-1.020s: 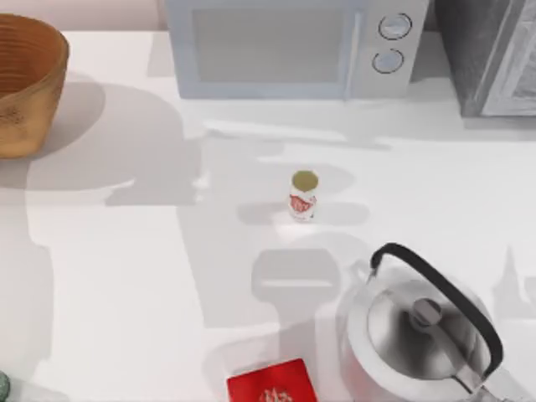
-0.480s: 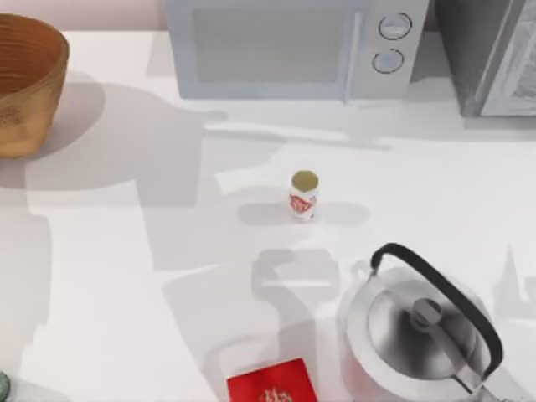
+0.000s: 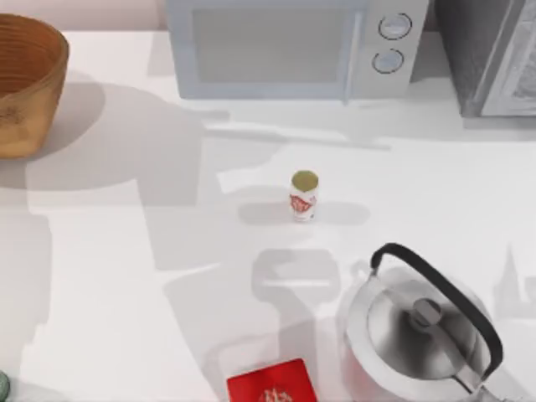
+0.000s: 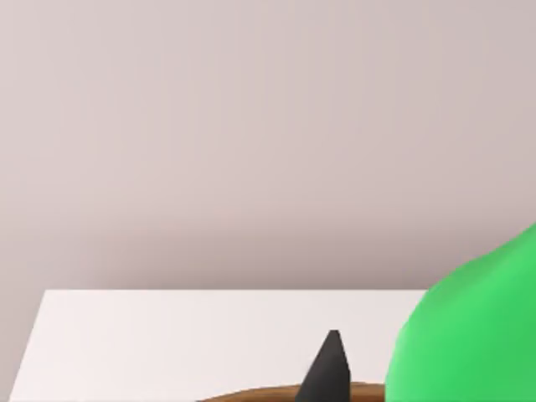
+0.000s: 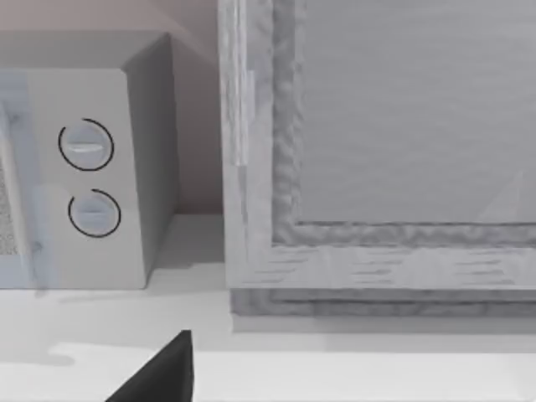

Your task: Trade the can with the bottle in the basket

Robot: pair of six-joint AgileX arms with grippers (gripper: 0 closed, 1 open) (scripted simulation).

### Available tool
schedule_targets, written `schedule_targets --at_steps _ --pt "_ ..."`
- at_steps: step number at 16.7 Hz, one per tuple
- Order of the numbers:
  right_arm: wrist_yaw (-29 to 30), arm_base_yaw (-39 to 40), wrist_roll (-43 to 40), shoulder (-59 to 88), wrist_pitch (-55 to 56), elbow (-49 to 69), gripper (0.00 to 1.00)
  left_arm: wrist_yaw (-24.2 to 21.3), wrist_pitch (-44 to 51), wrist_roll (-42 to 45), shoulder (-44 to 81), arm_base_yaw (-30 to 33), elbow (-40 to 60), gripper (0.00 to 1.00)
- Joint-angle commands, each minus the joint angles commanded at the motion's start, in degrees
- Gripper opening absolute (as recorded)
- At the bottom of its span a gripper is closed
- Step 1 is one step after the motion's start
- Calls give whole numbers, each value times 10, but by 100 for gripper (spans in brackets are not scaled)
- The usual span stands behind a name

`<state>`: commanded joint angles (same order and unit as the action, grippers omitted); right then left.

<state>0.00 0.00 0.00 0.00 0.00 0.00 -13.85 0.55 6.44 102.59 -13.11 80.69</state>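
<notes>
The can [image 3: 304,195], white with a red label and a gold top, stands upright in the middle of the table in the top view. The brown wooden basket [image 3: 29,79] sits at the far left back corner. In the left wrist view the green bottle [image 4: 469,335] looms large beside my left gripper's dark fingertip [image 4: 332,368], raised above the basket's rim [image 4: 260,394]; the gripper is shut on the bottle. My right gripper [image 5: 163,373] hovers near the back right, facing the microwave [image 5: 84,167] and the grey cabinet [image 5: 377,151].
A microwave [image 3: 285,46] and a grey cabinet [image 3: 490,54] line the back edge. A steel kettle [image 3: 423,331] with a black handle stands front right, a flat red box [image 3: 270,383] at the front edge, and a dark round thing [image 3: 2,385] at the front left corner.
The arm shadows over the table's left and middle have shifted and changed shape. The can, basket, kettle and box have not moved.
</notes>
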Motion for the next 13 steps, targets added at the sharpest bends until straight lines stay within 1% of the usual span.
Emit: schedule_targets --at_steps 7,8,13 --pt "0 0 0 0 0 0 100 0 0 0 0 0 0 98" --pt "0 0 0 0 0 0 100 0 0 0 0 0 0 100" --pt "0 0 0 0 0 0 100 0 0 0 0 0 0 100"
